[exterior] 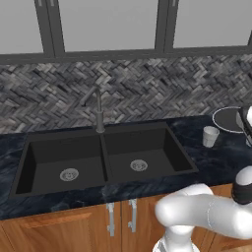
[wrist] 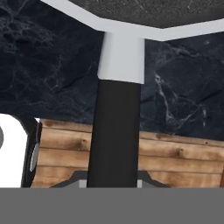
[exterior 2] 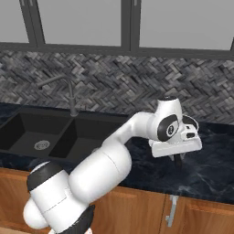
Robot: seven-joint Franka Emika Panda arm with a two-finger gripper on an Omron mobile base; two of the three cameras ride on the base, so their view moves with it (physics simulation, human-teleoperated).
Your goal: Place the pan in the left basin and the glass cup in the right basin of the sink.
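Where the hand view looks down along the gripper point(wrist: 114, 183), its jaws are clamped on the straight black handle of the pan point(wrist: 114, 131), which runs up to a pale silvery rim over dark marbled counter point(wrist: 48, 65). From the left base view, that pan point(exterior: 227, 119) sits right of the sink point(exterior: 103, 157), with the translucent tapered glass cup point(exterior: 210, 136) just beside it. Both matte black bowls, left basin point(exterior: 66, 165) and right basin point(exterior: 140, 155), show round silver drains.

Dark marble counter point(exterior: 216, 157), glass cup point(exterior: 210, 136) on it
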